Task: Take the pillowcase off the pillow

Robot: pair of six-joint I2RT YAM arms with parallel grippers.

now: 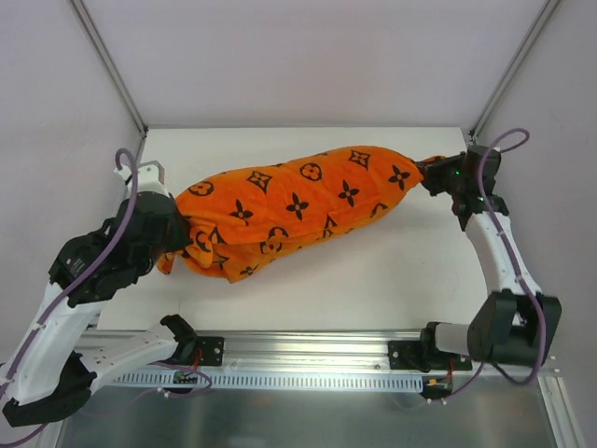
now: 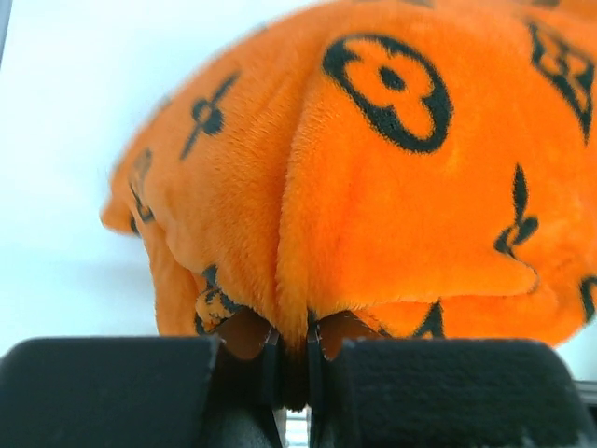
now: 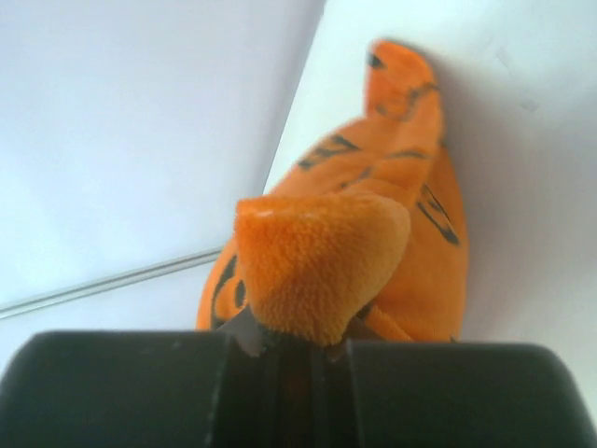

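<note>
The orange pillowcase (image 1: 289, 210) with black monogram motifs is held stretched above the white table, hanging in folds. The white pillow is not in view. My left gripper (image 1: 182, 238) is shut on a fold of the pillowcase (image 2: 373, 187) at its left end; the fabric is pinched between the jaws (image 2: 292, 359). My right gripper (image 1: 437, 175) is shut on the pillowcase's right corner (image 3: 322, 261), which is pulled to a point. The fabric runs away from the right gripper (image 3: 298, 350) toward the left end.
The white table (image 1: 392, 271) ends at a metal rail (image 1: 308, 350) at the near edge. Grey walls and two slanted frame poles (image 1: 107, 65) stand behind the table.
</note>
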